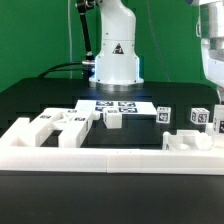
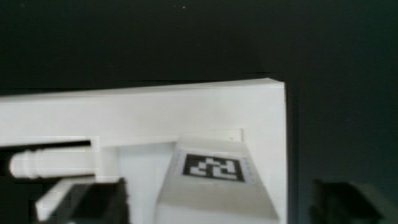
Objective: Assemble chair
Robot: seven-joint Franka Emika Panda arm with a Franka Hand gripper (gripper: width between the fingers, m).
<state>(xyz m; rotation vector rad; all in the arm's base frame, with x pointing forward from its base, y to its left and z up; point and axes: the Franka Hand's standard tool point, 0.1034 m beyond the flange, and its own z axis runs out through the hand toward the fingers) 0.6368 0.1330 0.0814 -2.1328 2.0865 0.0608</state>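
Right, sweeping in from the exterior view's left: the notched chair pieces (image 1: 62, 122) sit clustered on the tabletop (image 1: 40, 95), well off to the side of the end effector (image 1: 211, 68) and far below it. Next comes a small block (image 1: 113, 119) just in front of the marker board (image 1: 120, 104), also well away. Closer in, the tagged cubes (image 1: 165, 115) line up, the last of them almost straight under the end effector. And directly beneath it, a tagged block (image 2: 196, 170) lies against the barrier wall (image 1: 110, 158). That's the one that matters.

The wrist view has the tagged block squarely between the dark fingers (image 2: 75, 205), which stand wide apart with nothing held, hovering high. Its long axis looks to run across the line from finger to finger, so I'd judge a straight drop needs no wrist turn first.

Writing? None readable, only square marker tags (image 2: 214, 167) and a warning triangle (image 1: 117, 48) on the robot base (image 1: 115, 65).
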